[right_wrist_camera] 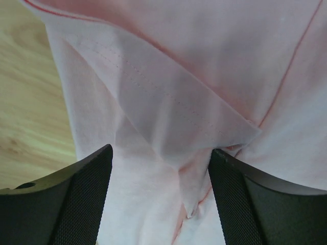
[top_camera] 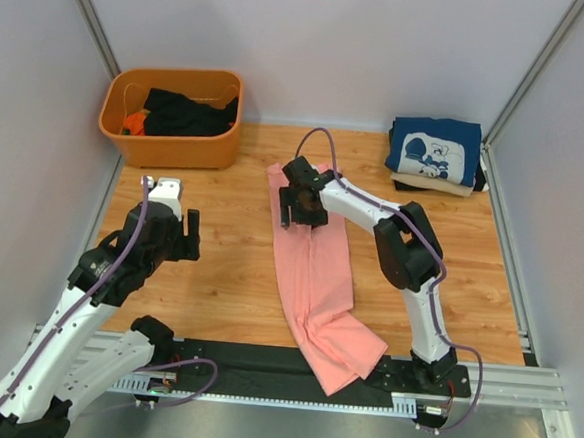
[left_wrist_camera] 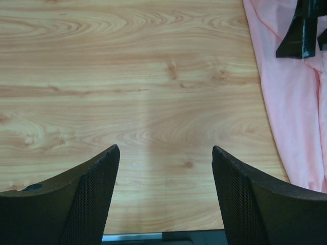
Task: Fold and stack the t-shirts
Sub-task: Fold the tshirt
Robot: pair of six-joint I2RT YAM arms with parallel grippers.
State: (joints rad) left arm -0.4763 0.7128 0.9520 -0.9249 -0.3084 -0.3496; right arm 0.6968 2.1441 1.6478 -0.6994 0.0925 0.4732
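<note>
A salmon-pink t-shirt [top_camera: 316,271] lies as a long narrow strip down the middle of the table, and its lower end hangs over the near black rail. My right gripper [top_camera: 302,212] hovers open over the shirt's upper part. In the right wrist view my right gripper [right_wrist_camera: 161,168] has its jaws wide apart over a folded sleeve flap [right_wrist_camera: 168,102] and holds nothing. My left gripper [top_camera: 185,237] is open and empty over bare wood to the left of the shirt; in the left wrist view my left gripper [left_wrist_camera: 165,153] has the shirt's edge [left_wrist_camera: 291,112] at the right. A navy t-shirt with white cartoon print [top_camera: 435,149] tops a folded stack at the back right.
An orange plastic tub [top_camera: 157,144] stands at the back left with dark clothing [top_camera: 184,113] in it. A beige shirt [top_camera: 445,186] and a dark one lie under the navy one. Grey walls close in the table on three sides. A black rail [top_camera: 232,360] runs along the near edge.
</note>
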